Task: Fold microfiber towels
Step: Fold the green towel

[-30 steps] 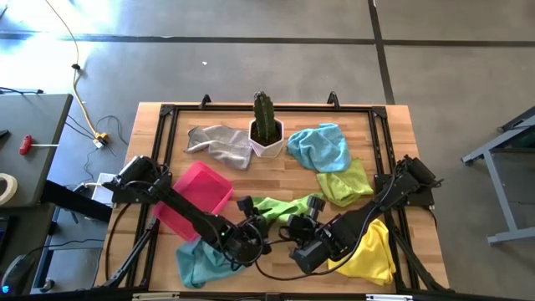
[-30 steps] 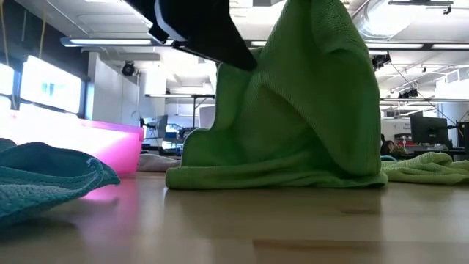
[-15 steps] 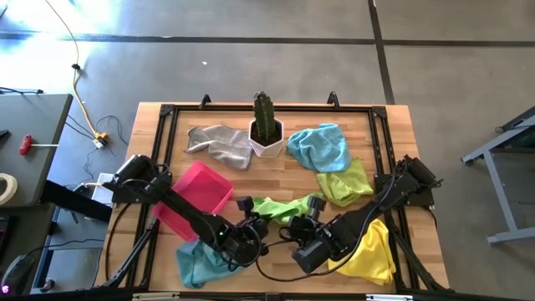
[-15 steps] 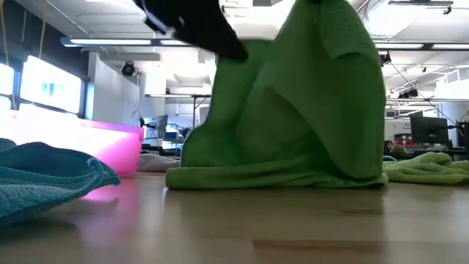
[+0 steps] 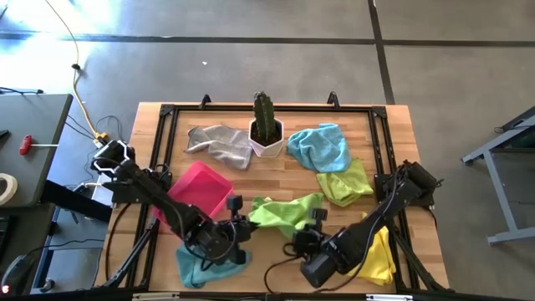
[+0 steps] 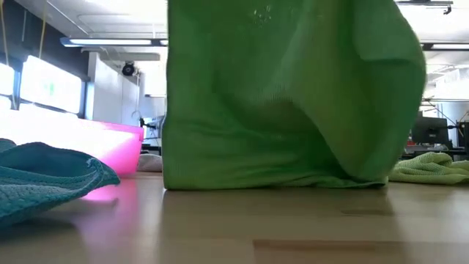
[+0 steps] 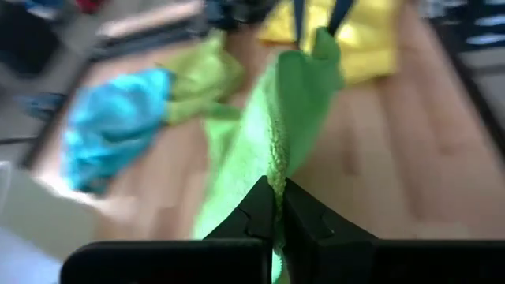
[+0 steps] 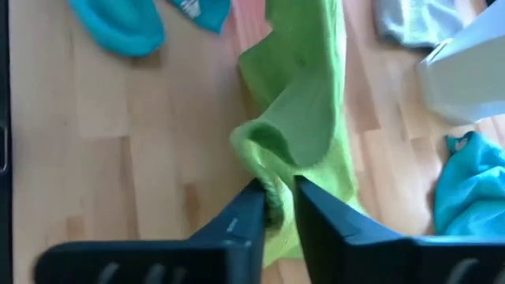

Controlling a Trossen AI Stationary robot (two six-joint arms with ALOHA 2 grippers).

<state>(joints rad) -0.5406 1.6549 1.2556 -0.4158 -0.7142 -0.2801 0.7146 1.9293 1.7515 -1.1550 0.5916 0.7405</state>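
Towel (image 5: pixel 280 211), lime green, stretched left-right between left hand (image 5: pixel 236 219), clamped on it; right hand (image 5: pixel 316 219) pinching loosely.

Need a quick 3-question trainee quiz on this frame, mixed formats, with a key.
1. True or false: the left hand is shut on the bright green towel.
2. What stands between the grey towel and the light blue towel? A potted cactus; B pink tray; C teal towel.
3. What colour is the towel lying partly under the right arm?
Key: 1 true. 2 A. 3 yellow: the yellow towel.
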